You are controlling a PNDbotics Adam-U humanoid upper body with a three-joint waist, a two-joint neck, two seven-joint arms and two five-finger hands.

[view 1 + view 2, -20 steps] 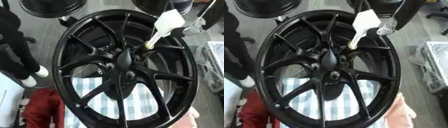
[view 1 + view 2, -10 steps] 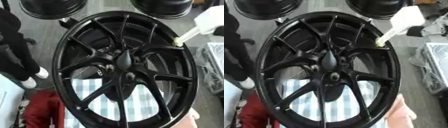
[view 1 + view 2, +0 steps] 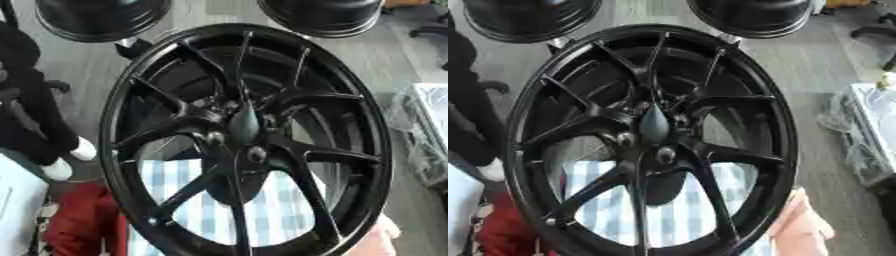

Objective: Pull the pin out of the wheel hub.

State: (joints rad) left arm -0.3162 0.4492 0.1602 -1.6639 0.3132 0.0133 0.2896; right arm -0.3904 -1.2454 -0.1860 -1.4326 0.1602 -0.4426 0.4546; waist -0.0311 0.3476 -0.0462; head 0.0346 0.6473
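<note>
1. A large black wheel point(image 3: 245, 145) fills the middle of both views; it stands tilted, its top edge leaning back; thin paired spokes run from the centre out to the rim.
2. The hub point(image 3: 243, 125) sits at the centre of the spokes; a pointed black cap covers its middle; small round holes or bolt seats point(image 3: 256, 155) show around the cap, one pale at its centre.
3. The pin cannot be made out in either view; no white or slender part shows at the hub or on the spokes.
4. Neither robot hand shows in either view; whether their fingers are spread, closed or pinching anything cannot be told.
5. A blue-and-white checked cloth point(image 3: 210, 215) shows through the lower spoke gaps, behind the wheel.
6. A red item point(image 3: 79, 220) lies at the lower left, just beside the rim; a pale pink item point(image 3: 802, 225) lies at the lower right, touching the rim's outer edge in the picture.
7. Two more black wheels point(image 3: 750, 15) stand at the top edge, behind the main wheel; the grey floor point(image 3: 824, 65) lies between them and to the right.
8. Clear plastic wrapping point(image 3: 424, 135) lies at the right edge, well apart from the hub.
</note>
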